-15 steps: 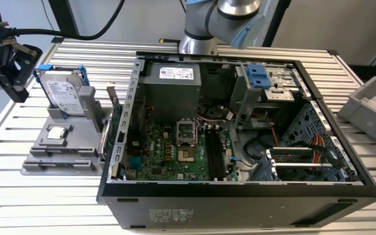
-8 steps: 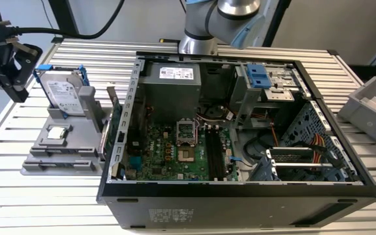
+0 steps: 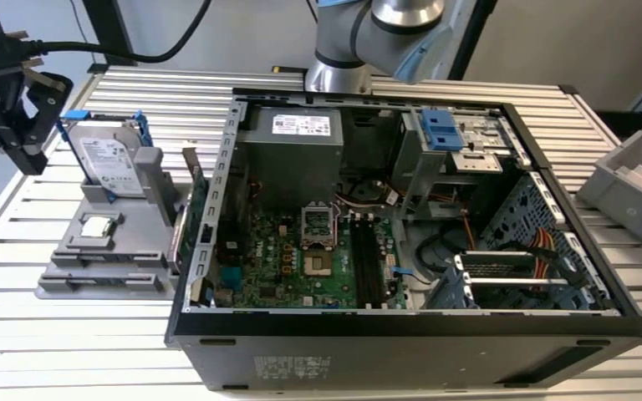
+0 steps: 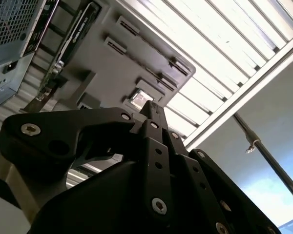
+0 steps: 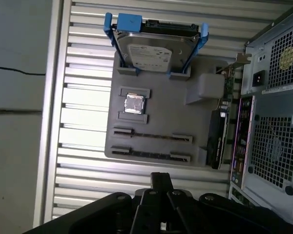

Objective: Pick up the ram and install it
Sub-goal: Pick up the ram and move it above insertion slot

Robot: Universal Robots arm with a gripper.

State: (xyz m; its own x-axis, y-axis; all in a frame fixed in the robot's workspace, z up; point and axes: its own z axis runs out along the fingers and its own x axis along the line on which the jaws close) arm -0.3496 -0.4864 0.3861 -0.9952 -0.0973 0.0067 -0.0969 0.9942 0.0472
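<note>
End effector (image 5: 161, 176), closed, raised beside gray parts holder (image 5: 158, 114), computer case (image 5: 276, 141) beyond.

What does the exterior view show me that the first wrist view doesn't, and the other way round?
The exterior view adds the open inside of the case, with its motherboard, black slots and power supply. It also adds the arm above and a grey bin at the exterior view's right.
The first wrist view adds the case's back panel with its grilles.
Both share the grey holder beside the case, carrying the hard drive, the CPU chip and an upright card. Both also show the shut gripper.
</note>
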